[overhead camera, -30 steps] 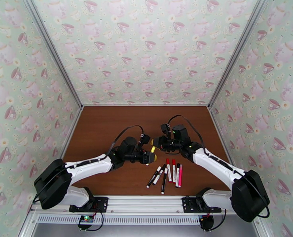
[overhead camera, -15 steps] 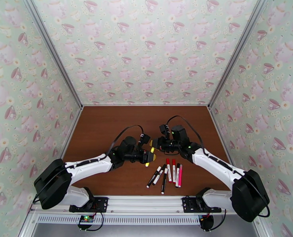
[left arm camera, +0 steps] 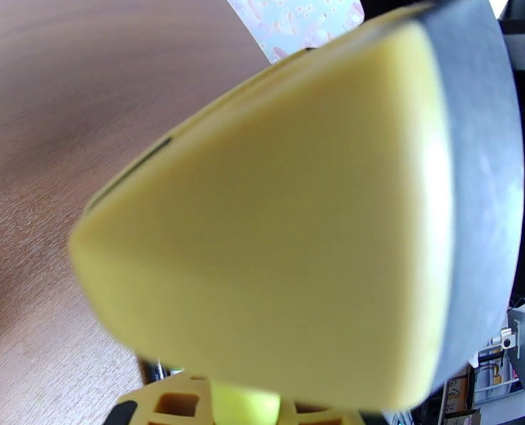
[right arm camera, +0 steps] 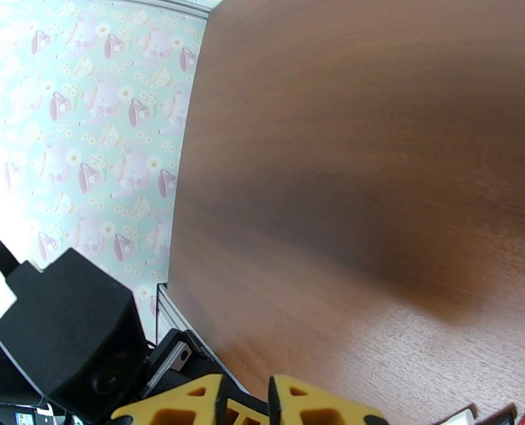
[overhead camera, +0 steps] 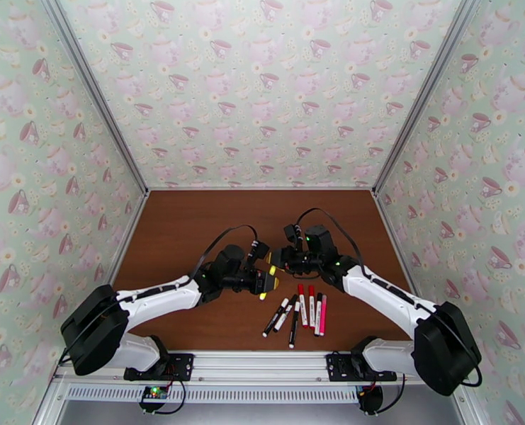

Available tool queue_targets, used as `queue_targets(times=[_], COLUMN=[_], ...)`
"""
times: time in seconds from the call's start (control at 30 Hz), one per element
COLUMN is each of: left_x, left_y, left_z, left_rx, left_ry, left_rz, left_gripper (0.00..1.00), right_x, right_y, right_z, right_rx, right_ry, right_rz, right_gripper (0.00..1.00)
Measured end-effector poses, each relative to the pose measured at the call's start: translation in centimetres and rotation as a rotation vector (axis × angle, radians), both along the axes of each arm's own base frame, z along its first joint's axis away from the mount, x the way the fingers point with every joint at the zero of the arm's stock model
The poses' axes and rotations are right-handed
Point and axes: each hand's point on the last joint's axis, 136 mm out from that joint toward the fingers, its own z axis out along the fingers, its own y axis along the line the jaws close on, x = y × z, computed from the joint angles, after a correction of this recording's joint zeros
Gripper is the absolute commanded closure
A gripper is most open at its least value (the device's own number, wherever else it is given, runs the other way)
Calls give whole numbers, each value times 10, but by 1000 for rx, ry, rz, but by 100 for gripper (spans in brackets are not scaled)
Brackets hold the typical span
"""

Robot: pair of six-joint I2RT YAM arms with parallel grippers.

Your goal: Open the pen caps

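Observation:
My left gripper (overhead camera: 268, 278) hovers above the middle of the brown table (overhead camera: 191, 228), shut on a yellow pen whose greenish end (overhead camera: 263, 296) pokes out below it. In the left wrist view a big yellow finger (left arm camera: 276, 207) is right in front of the lens, with the pen (left arm camera: 244, 409) at the bottom edge. My right gripper (overhead camera: 280, 262) is right against the left one; its fingers (right arm camera: 319, 409) stand a narrow gap apart, and I cannot tell what is between them. Several other pens (overhead camera: 301, 313) lie on the table, two with red caps (overhead camera: 300, 287).
The loose pens lie in a row near the front edge, right of centre, with a pink one (overhead camera: 323, 319) at the right end. Patterned walls (overhead camera: 262, 86) close in the table on three sides. The left arm's black camera block (right arm camera: 71, 334) shows in the right wrist view.
The left gripper still holds the yellow pen. The right gripper has edged slightly to the left and the two stay pressed together. The pens on the table have not moved.

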Motion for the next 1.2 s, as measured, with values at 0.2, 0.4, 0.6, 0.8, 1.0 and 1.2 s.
queue_targets(times=[0.2, 0.4, 0.6, 0.8, 1.0, 1.2], left_x=[0, 0, 0, 0, 0, -3], left_y=[0, 0, 1, 6, 6, 6], left_z=[0, 0, 1, 4, 6, 22], left_rx=[1, 0, 7, 86, 99, 46], left_ry=[0, -4, -18, -108, -142, -152], left_rz=[0, -2, -2, 24, 30, 7], left_gripper=[97, 95, 94, 91, 90, 93], right_x=[0, 1, 4, 4, 3, 0], right_y=[1, 1, 0, 1, 1, 2], right_z=[-1, 0, 1, 6, 10, 27], right_rx=[0, 1, -9, -39, -38, 8], right_ry=[4, 1, -2, -3, -13, -52], right_rz=[0, -4, -20, -37, -37, -16], right_gripper=[86, 90, 92, 93, 94, 94])
